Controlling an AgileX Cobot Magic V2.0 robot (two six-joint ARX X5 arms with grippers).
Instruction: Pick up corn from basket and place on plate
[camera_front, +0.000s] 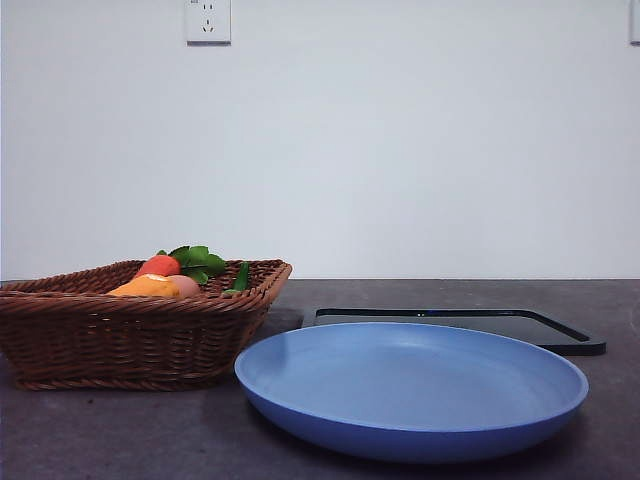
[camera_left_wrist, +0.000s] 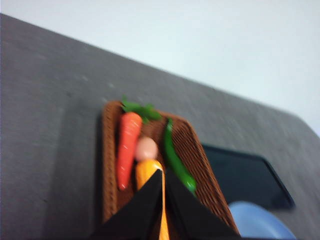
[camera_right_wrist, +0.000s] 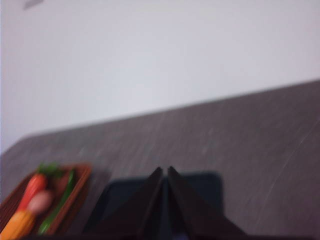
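Observation:
The corn is an orange-yellow cob lying in the brown wicker basket at the left of the table. In the left wrist view the corn shows partly behind my left gripper, which hangs shut and empty short of the basket and higher than it. The light-blue plate sits empty at the front, right of the basket, and its edge shows in the left wrist view. My right gripper is shut and empty, high up, short of the black tray, with the basket and corn off to one side. Neither arm shows in the front view.
In the basket beside the corn lie a red-orange carrot with green leaves, a pinkish egg-shaped thing and a long green pod. A flat black tray lies behind the plate. A wall stands close behind the table.

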